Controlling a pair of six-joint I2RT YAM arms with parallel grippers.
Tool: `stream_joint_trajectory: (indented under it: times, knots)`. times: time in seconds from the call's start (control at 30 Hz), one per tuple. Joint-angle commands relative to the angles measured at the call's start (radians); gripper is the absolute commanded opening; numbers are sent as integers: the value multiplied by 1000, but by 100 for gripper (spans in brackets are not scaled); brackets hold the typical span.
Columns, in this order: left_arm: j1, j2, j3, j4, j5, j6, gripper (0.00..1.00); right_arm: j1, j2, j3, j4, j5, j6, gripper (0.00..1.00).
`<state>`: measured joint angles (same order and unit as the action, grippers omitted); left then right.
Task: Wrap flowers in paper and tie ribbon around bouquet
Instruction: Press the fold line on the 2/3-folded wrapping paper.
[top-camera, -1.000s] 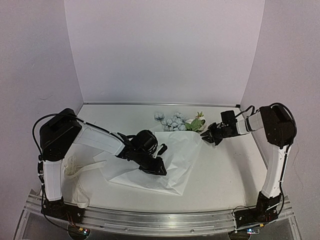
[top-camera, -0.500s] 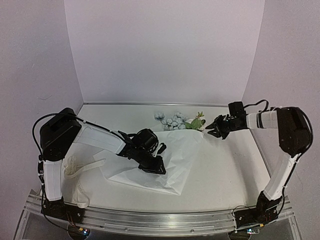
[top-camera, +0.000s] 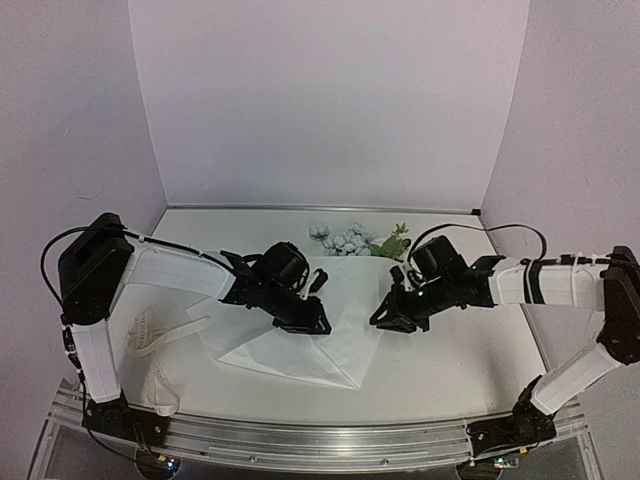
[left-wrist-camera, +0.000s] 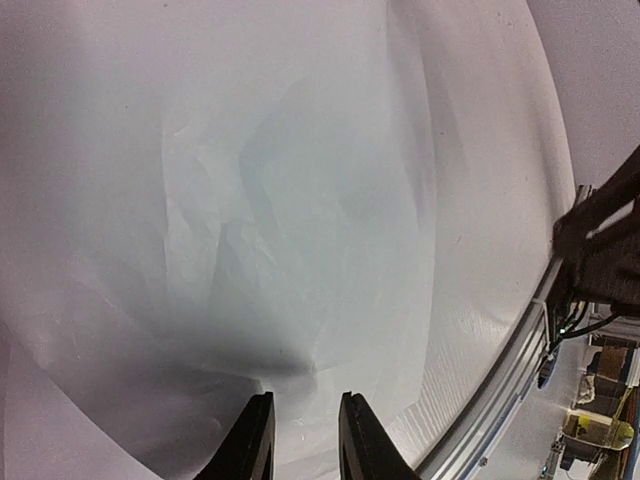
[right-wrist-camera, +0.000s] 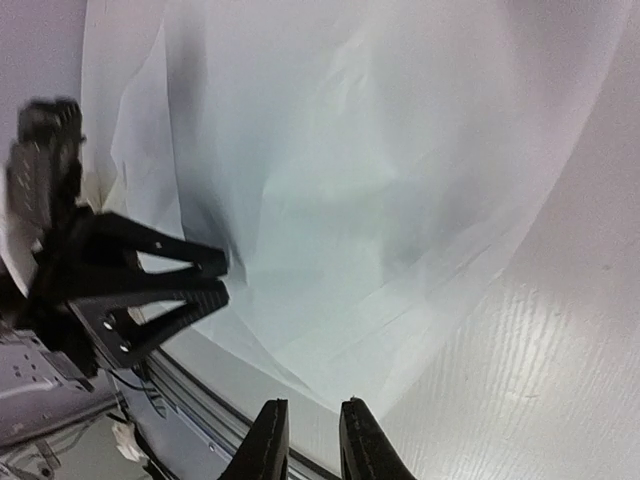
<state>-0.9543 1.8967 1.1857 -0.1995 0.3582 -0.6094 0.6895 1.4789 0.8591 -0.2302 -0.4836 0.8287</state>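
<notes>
— Where do the stems of the pale blue-white flower bunch (top-camera: 352, 241) go?
— Under the large white paper sheet (top-camera: 345, 310); only blooms and leaves show.
— The cream-white fabric ribbon (top-camera: 150, 333)?
— Its lettering is too small to read.
— Does the left gripper (top-camera: 316, 325) pinch the sheet?
— Cannot tell.

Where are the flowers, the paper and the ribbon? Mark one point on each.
flowers (top-camera: 350, 241): top external view, on the pale blooms.
paper (top-camera: 348, 302): top external view, on its bare right half.
ribbon (top-camera: 172, 334): top external view, on the band beside the left arm.
</notes>
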Motion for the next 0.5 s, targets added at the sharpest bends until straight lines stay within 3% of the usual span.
stream_joint_trajectory:
  times: [0.0,0.2,0.47]
  knots:
    - [5,-97,-43,20,-10,-30,24,115,49,30,6,77,-64,17]
    - [7,-248,-170,12,-65,-121,28,223,160,104,-38,124,-99,16]
    - [33,-567,-486,2,-204,-452,37,278,269,199,-84,133,-137,16]
